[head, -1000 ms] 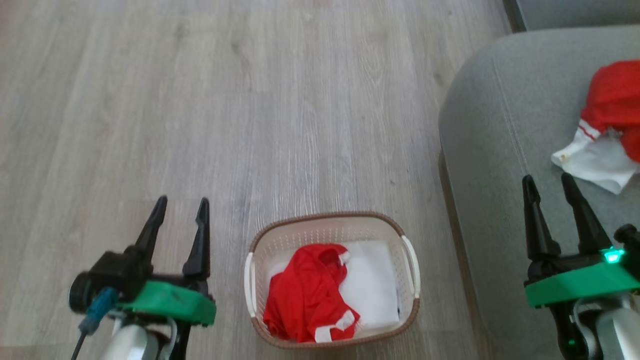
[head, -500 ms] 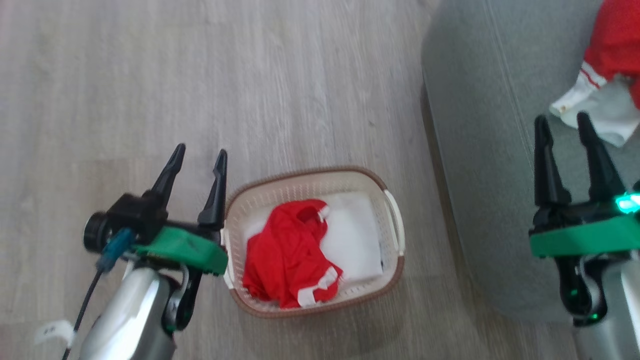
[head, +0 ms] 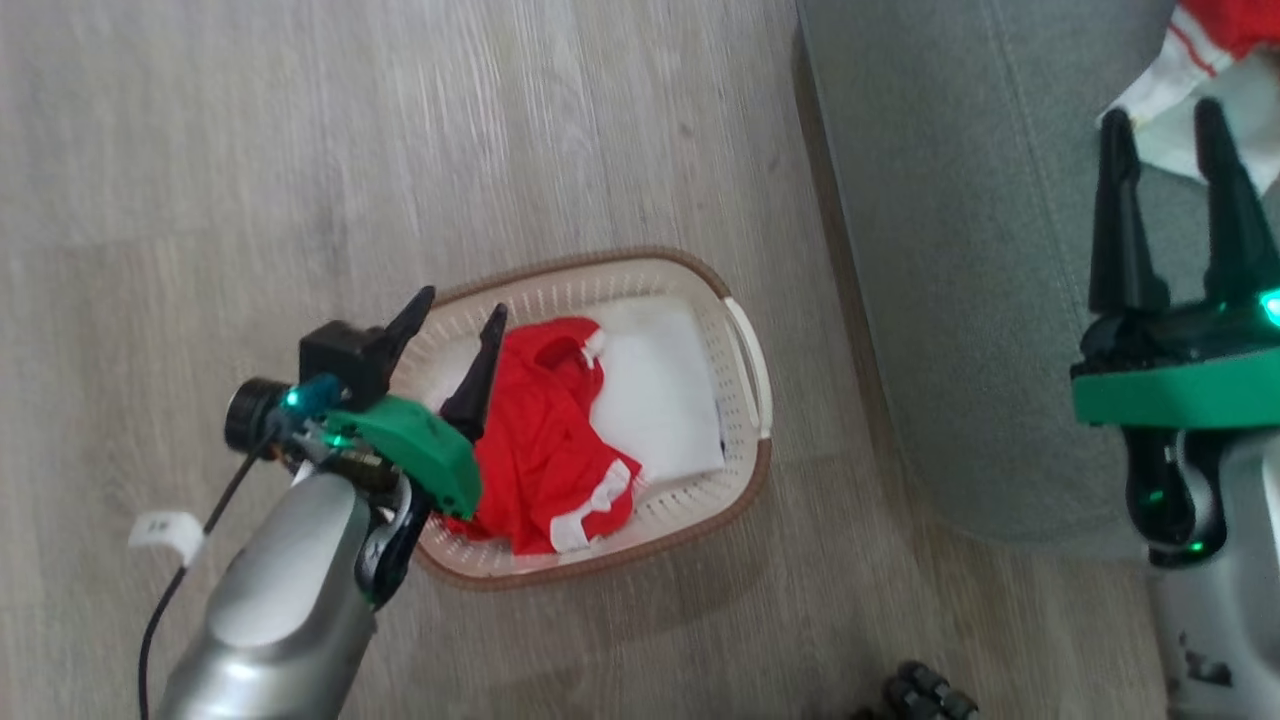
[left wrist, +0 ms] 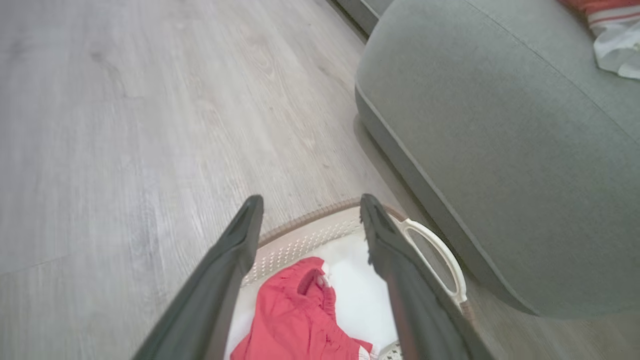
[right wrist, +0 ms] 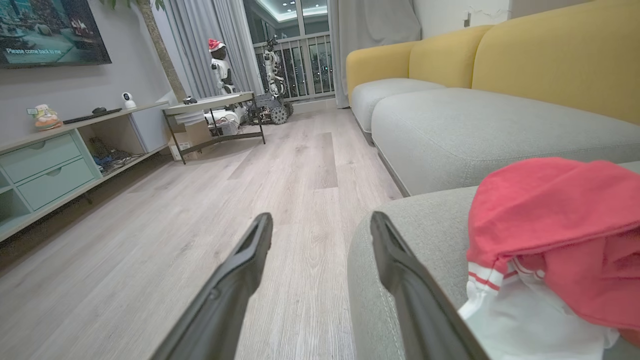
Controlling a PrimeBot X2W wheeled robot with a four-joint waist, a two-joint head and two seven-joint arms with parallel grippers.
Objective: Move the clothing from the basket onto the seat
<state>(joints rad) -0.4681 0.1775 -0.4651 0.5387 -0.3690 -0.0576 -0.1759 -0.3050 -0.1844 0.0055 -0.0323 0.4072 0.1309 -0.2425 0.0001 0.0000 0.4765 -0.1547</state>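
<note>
Red cloth (head: 540,430) in the basket (head: 742,340) looks soft, light, floppy; pinch its bunched top. Left tool (head: 462,302) above it and right tool (head: 1162,110) are apart, empty.

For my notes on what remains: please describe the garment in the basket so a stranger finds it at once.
Beside the big grey-green seat, a cream basket with a brown rim stands on the wooden floor. The crumpled red garment lies inside it; the other red one lies on the seat.

Floor (right wrist: 300,165): pale wood, below the basket
Backrests (right wrist: 550,55): yellow, ahead right
Sideboard (right wrist: 45,165): pale green, far left
</note>
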